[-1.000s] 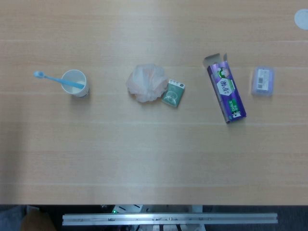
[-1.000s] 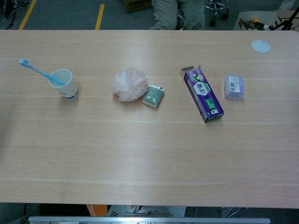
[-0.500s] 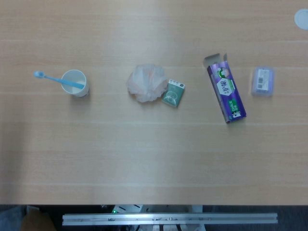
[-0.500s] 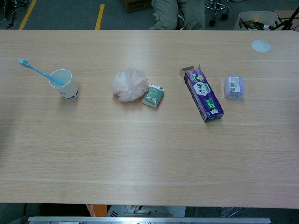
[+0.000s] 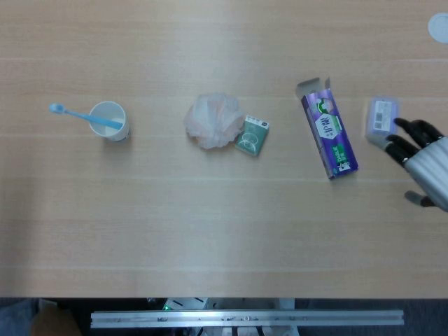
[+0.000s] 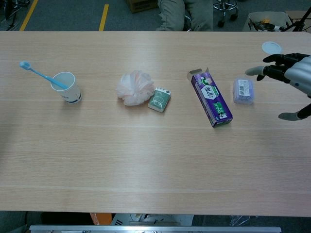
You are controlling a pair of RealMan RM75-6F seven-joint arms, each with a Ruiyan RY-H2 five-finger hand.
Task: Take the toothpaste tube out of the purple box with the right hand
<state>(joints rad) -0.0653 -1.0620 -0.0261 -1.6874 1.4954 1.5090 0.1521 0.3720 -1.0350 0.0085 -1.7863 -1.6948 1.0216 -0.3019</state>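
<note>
Purple box (image 5: 330,134) with unreadable white-and-green label, flap open; right hand (image 5: 423,163) beside it, fingers (image 6: 272,72) spread, empty.

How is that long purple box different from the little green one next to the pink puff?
The purple box is long and narrow; the green box is short and squat. The purple box's far end flap stands open; the green box looks closed. The green box touches the pink puff; the purple box lies alone. Both lie flat on the table.
</note>
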